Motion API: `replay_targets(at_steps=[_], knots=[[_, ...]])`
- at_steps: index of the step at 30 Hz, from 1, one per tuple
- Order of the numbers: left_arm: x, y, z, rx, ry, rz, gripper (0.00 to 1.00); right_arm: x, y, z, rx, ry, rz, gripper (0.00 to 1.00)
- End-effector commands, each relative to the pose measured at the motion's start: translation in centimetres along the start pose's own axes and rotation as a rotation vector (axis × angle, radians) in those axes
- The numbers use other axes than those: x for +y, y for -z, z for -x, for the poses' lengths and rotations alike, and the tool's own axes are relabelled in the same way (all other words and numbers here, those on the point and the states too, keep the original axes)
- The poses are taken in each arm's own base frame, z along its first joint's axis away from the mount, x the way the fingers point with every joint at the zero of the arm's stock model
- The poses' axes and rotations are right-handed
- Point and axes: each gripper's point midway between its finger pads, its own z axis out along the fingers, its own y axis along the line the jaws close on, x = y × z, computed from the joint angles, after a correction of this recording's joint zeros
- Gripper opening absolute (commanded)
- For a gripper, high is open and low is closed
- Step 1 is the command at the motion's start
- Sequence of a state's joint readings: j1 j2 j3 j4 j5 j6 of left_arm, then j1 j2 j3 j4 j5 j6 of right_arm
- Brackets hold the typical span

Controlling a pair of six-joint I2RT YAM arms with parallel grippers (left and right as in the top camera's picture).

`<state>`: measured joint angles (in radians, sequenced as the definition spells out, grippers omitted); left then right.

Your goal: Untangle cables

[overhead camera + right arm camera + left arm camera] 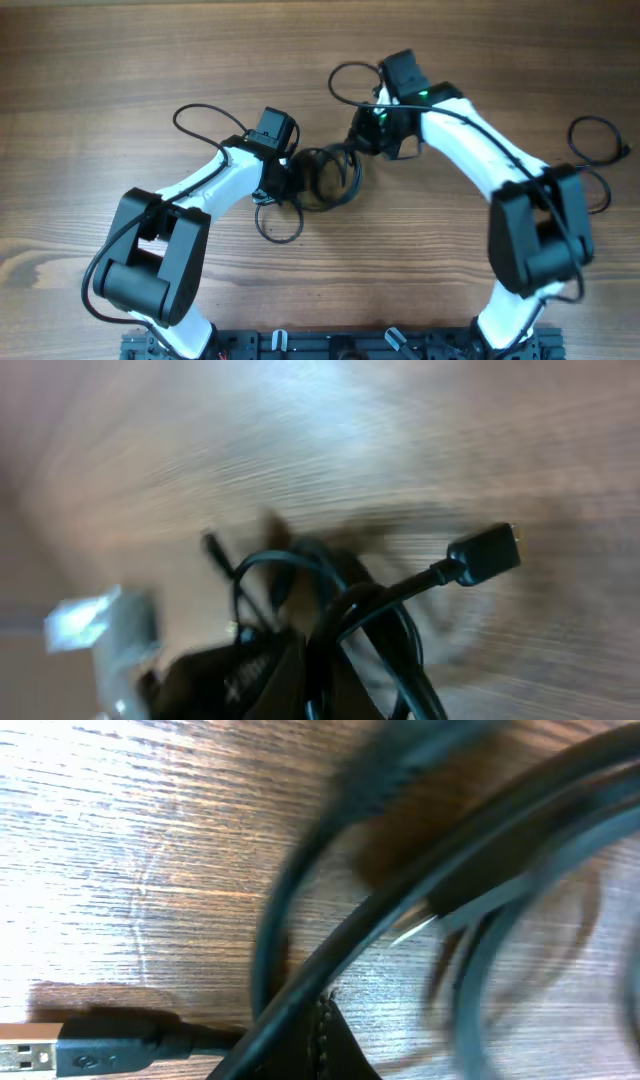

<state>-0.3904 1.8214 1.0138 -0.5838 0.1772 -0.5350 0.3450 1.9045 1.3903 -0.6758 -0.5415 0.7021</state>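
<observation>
Two claws meet over a knot of cord: the right claw (368, 135), seen from overhead, reaches down at the top edge of the bundle. In its wrist view it looks clamped on a black cord that rises out between its dark fingers and ends in a small plug (487, 553) at about 2 o'clock, though that picture is heavily blurred. The left claw (287, 178) presses in from the opposite side. Its wrist camera is close to the strands, and the claw is together.

Between the two lie the cables (328, 178), a tight black coil at 3 o'clock from the left claw and at 7 o'clock from the right. One loose loop (280, 225) spills out at 6 o'clock from the left claw. A silvery USB plug (30, 1055) rests flat on the wooden worktop (120, 60) at 8 o'clock in the left wrist view.

The step in hand appears to be drawing one cord free of the coil. To do it well, the left claw should likely pin the rest of the bundle while the right draws its strand away toward 1 o'clock, slowly and low. The pull should follow the plug end, so that the plug threads back through the loops rather than cinching them. A fast or steep pull risks dragging the whole coil along.
</observation>
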Motion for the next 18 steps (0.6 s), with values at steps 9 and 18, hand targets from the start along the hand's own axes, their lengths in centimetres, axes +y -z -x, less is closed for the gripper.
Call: replay_targets(at_steps=[9, 18], knots=[[2.4, 0.7, 0.9, -0.028, -0.048, 0.066, 0.04, 8.8, 8.9, -4.9, 0.005, 0.730, 0.426, 0.04], [0.0, 15.3, 5.0, -0.371, -0.095, -0.183, 0.66, 9.4, 9.4, -6.0, 0.020, 0.831, 0.502, 0.04]])
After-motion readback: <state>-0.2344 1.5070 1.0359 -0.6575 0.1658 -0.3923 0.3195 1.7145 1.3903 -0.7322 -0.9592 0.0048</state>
